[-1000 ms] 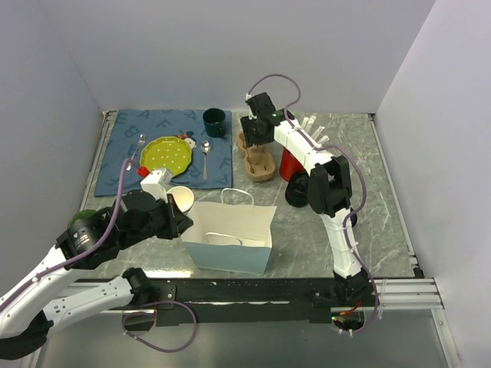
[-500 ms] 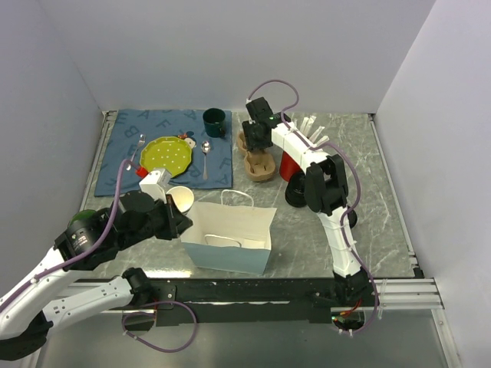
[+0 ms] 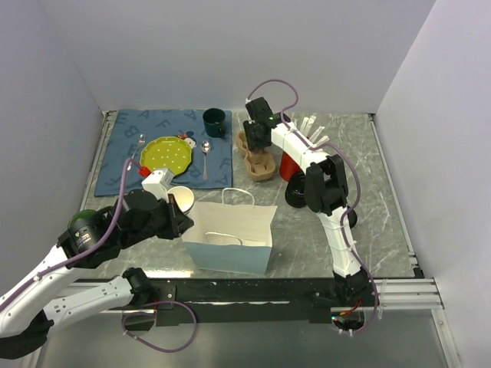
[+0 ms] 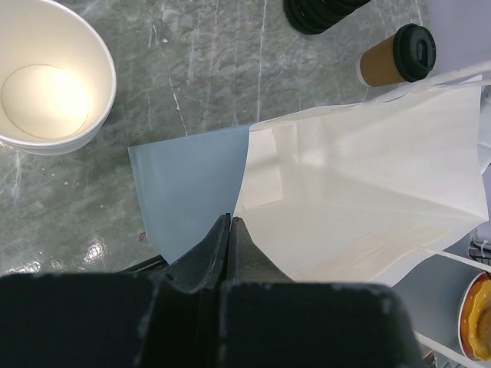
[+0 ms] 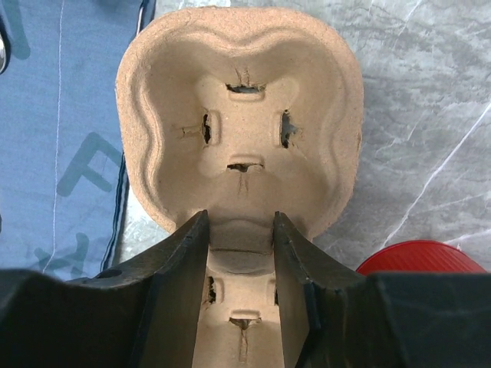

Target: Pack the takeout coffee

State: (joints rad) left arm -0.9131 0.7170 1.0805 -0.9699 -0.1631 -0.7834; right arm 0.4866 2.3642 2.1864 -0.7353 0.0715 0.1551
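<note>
While the left gripper (image 4: pixel 230 224) is pinching the rim of the paper bag (image 4: pixel 360 176) with its jaws pressed together on the paper, the bag is standing open on the table (image 4: pixel 215 69). The purpose of that hold is judged to be presenting the mouth for loading. The takeout coffee (image 4: pixel 395 60) is standing upright on the table beyond the bag's far corner, near a stack of black lids (image 4: pixel 322 11) and well apart from both grippers; it is not yet being packed. The right gripper (image 5: pixel 239 222) is closed on the moulded pulp cup carrier (image 5: pixel 242 115), gripping the waist between the two pockets, so the step in hand is judged to be taking the carrier rather than the cup. A red cup (image 5: pixel 418 257) is sitting just beside the carrier. As for writing, only large dark letters printed on the blue placemat (image 5: pixel 61 92) are showing, an F being legible; no brand or label is reading clearly on the coffee, the bag or the carrier.
</note>
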